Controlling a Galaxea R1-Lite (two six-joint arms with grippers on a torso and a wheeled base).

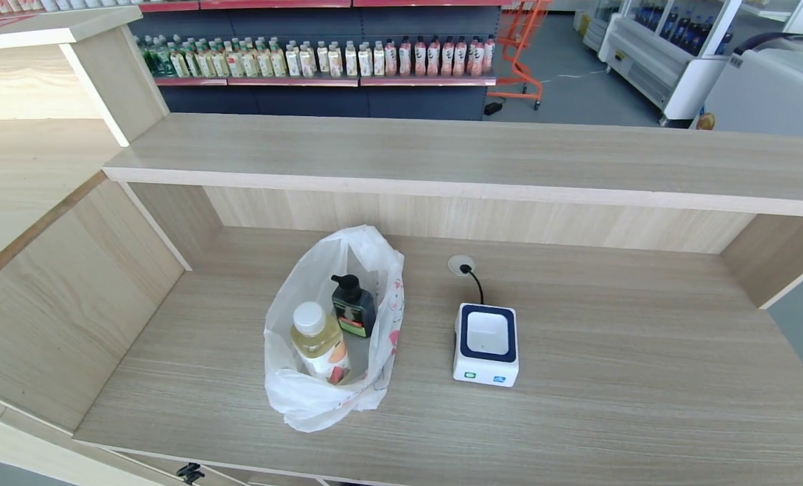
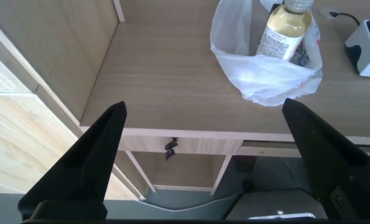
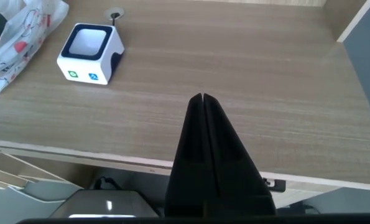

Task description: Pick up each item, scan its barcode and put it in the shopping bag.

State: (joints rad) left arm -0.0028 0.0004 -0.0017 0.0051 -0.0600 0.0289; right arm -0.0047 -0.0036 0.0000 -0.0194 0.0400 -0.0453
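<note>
Your counter [image 1: 577, 378] holds the white shopping bag [image 1: 307, 399], with the barcode scanner [image 1: 486, 344] just beside it. A juice bottle [image 1: 317, 341] and a dark pump bottle [image 1: 353, 307] stand inside the bag, well apart from both grippers. Your left gripper [image 2: 204, 107] is spread wide and empty; your right gripper [image 3: 202, 101] is pressed closed and empty.

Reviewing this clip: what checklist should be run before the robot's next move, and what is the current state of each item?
1. Yellow drink bottle inside shopping bag: ok.
2. Dark pump bottle upright in the bag: ok.
3. Barcode scanner on the counter beside the bag, cable attached: ok.
4. Left hand open, holding nothing: ok.
5. Right hand shut, holding nothing: ok.
6. Both barcodes scanned: cannot tell.
</note>
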